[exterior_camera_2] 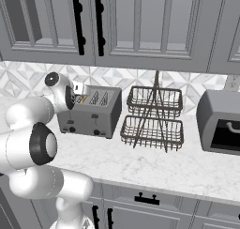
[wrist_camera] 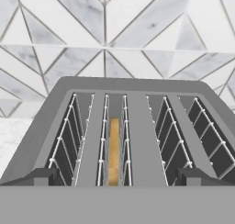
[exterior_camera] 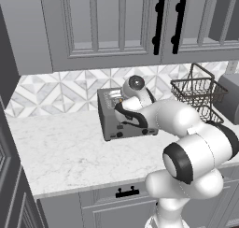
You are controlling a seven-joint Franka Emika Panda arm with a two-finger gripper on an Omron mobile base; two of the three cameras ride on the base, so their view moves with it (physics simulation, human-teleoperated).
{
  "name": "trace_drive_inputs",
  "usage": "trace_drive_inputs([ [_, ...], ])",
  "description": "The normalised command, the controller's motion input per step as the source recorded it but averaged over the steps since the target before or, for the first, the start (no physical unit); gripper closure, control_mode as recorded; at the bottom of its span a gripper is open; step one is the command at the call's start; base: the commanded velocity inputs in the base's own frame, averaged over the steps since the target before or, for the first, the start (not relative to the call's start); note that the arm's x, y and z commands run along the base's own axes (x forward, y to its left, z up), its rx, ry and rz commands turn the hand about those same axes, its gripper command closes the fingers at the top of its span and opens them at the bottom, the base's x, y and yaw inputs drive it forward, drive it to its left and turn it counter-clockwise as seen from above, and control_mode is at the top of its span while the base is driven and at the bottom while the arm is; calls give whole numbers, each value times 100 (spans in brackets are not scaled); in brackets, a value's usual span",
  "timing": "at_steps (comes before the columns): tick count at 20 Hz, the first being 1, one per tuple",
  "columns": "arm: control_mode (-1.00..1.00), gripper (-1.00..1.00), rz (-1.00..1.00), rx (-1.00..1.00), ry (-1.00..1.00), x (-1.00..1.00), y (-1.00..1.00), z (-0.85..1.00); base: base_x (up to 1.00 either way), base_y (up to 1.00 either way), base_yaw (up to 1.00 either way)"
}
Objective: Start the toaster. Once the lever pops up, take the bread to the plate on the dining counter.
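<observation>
- Grey cabinets [exterior_camera_2: 140, 21] with black handles hang across the top of both base views, above a diamond-patterned tile wall [exterior_camera: 56, 89] and a white marbled surface [exterior_camera: 60, 152].
- Mid-frame in the left base view, the toaster [exterior_camera: 122, 124] stands on the surface near the wall, its front knobs facing out; in the right base view it sits left of centre.
- Just right of it in the right base view stands a black two-tier wire basket rack [exterior_camera_2: 152, 118], and a dark grey appliance [exterior_camera_2: 220, 122] at the right edge.
- The arm reaches over the toaster, so the gripper [wrist_camera: 117, 178] looks down into the slots.
- Its two dark fingertips [wrist_camera: 39, 176] stand wide apart at the bottom corners of the hand view, released, holding nothing; whether they touch the toaster's top I cannot tell.
- The bread [wrist_camera: 113, 149], golden-tan, stands edge-on, sunk in the second slot from the left, between the fingertips.
</observation>
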Motion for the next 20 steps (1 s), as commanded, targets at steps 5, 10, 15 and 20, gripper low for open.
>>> trace_drive_inputs([
  [5,-100,-100,0,0,0,0,0,0,0,0,0],
  [10,-100,-100,0,0,0,0,0,0,0,0,0],
  [15,-100,-100,0,0,0,0,0,0,0,0,0],
  [20,-100,-100,0,0,0,0,0,0,0,0,0],
])
